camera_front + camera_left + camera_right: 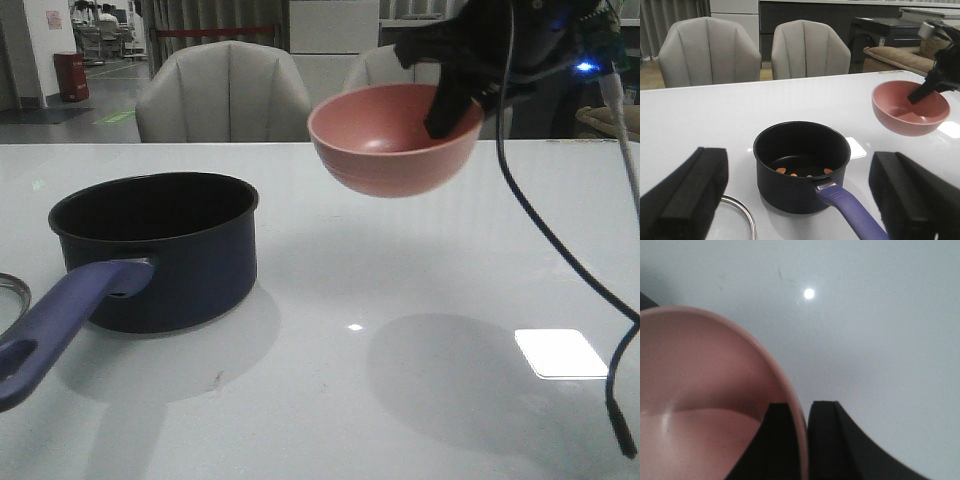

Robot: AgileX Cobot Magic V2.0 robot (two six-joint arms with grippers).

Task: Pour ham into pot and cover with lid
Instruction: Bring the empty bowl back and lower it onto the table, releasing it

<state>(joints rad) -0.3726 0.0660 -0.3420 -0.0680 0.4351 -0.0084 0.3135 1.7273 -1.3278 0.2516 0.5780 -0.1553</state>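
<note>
Front view: the right gripper (462,100) pinches the rim of the pink bowl (390,140), one finger inside and one outside, and holds it in the air above the white table (420,300), tilted so its mouth faces the camera and a little toward the pot. The bowl's inside shows bare. The pot (165,250) stands upright to the left on the table, its long purple handle (60,320) pointing toward the camera and to the left. A sliver of the lid (12,295), only its metal rim, lies at the left edge just beside the handle.

Left wrist view: the left gripper (795,200) hangs with its jaws spread wide, holding nothing, the pot (801,167) between and beyond its pads. The ham (802,172) lies as small orange chunks on the pot's floor. The lid's rim (742,222) rests flat beside the pot.

Right wrist view: the right gripper (802,440) is closed narrowly on the bowl's wall (705,390), a pad on each side.
</note>
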